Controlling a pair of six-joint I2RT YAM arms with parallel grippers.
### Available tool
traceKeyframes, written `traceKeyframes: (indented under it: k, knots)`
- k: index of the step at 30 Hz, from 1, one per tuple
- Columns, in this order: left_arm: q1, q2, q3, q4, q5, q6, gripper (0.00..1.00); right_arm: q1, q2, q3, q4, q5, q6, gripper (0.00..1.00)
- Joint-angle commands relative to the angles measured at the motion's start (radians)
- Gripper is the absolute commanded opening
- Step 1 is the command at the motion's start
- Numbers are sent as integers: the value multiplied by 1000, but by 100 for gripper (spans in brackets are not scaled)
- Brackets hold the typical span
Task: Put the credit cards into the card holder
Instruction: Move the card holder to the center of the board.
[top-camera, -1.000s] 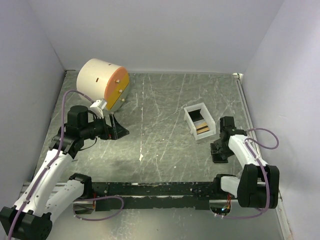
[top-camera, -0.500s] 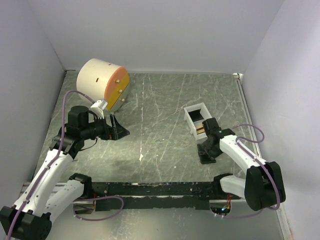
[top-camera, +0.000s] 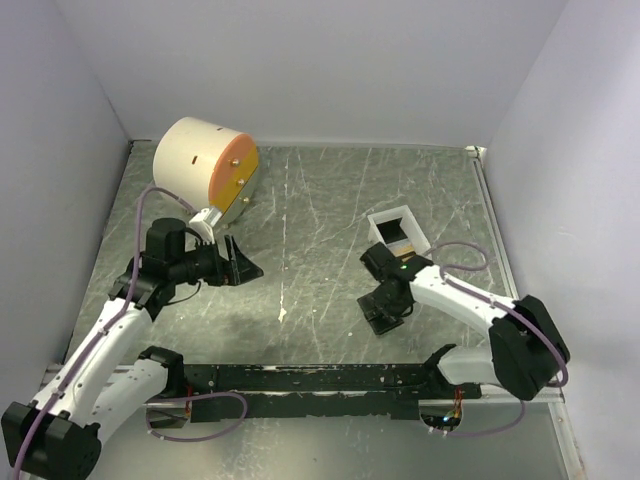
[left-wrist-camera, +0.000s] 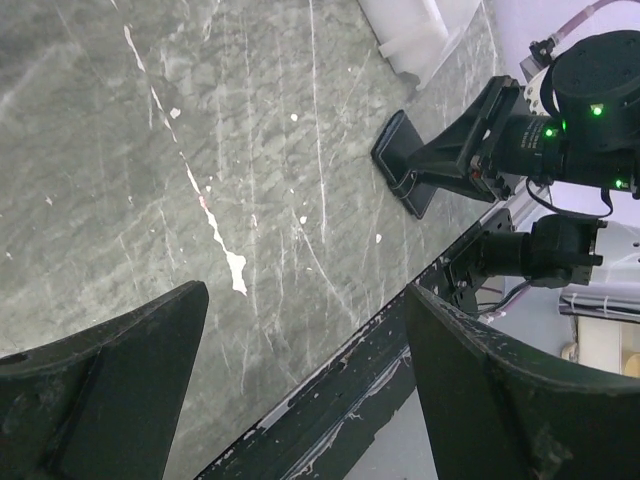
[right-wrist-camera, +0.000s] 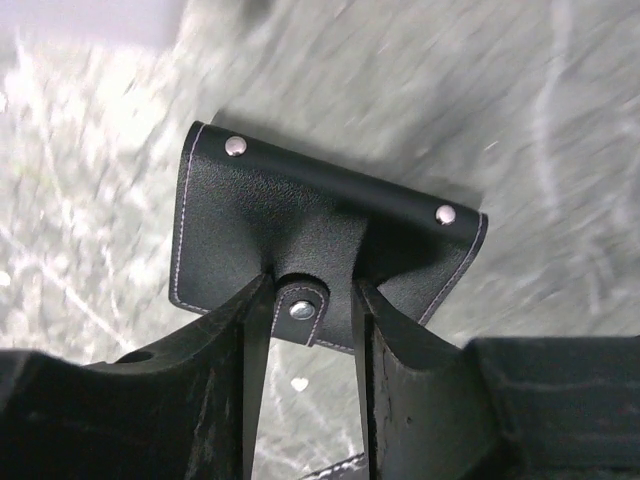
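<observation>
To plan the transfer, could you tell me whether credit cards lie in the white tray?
In: a gold-brown credit card shows inside the white tray; their number cannot be told.

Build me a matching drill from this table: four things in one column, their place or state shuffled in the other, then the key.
Things
1. card holder
2. white tray
3. cream cylinder
4. left gripper

Place or state
A. far left corner of the table
B. open, holding nothing
C. between the fingers of the right gripper
D. right side of the table, credit cards inside

Pairs: 1-C, 2-D, 3-A, 4-B
</observation>
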Motion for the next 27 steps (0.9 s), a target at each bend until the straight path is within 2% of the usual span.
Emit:
traceKeyframes:
  k: [1, 6, 11, 15, 18, 22, 27]
  knots:
    - [-28, 25, -24, 65, 3, -48, 90, 130, 79, 70, 41, -1, 129, 37]
    - [-56, 24, -73, 101, -22, -93, 88, 229, 235, 205, 96, 19, 118, 35]
    - [-79, 15, -110, 108, -37, -120, 88, 238, 287, 276, 172, 5, -28, 32]
    - [-100, 23, -130, 125, -41, -134, 87, 237, 205, 227, 281, 30, -267, 36]
    - [-121, 38, -144, 151, -53, -153, 86, 235, 137, 184, 288, 59, -434, 43]
    - [-160, 91, -160, 218, -52, -173, 82, 220, 18, 100, 300, 57, -526, 51]
    - [-234, 183, -119, 249, -99, -173, 79, 157, -93, 12, 368, -36, -617, 49]
